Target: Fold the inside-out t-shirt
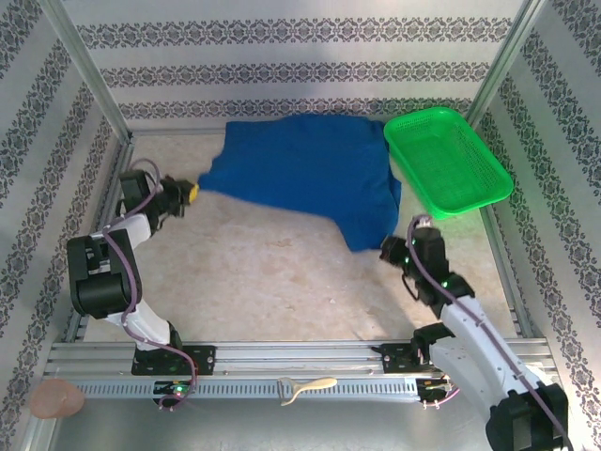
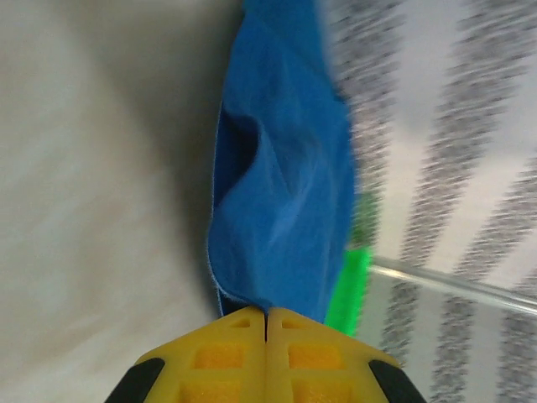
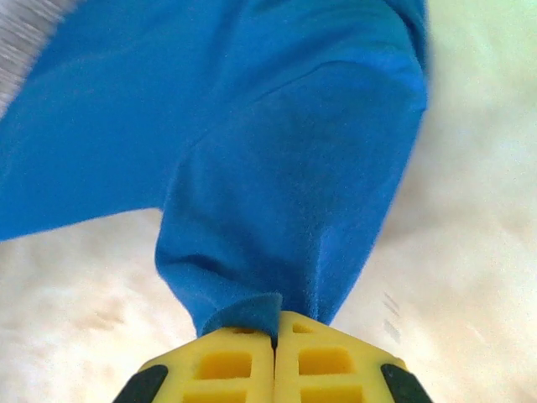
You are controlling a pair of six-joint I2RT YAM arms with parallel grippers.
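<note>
- Left gripper (image 2: 266,317) pinches the shirt (image 1: 310,169) edge; right gripper (image 3: 275,327) pinches a corner.
- Thin pinches could slip under a hard pull.
- Basket (image 1: 451,160) overlaps shirt; pulling could drag it.

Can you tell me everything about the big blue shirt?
The t-shirt is bright royal blue and looks soft, like cotton, with no print on the side showing. It lies spread but rumpled at the far side of the table, pulled between two pinches. The left gripper is shut on its left corner and the right gripper is shut on its near right corner. Its right edge meets the green basket; whether it goes underneath is unclear.
</note>
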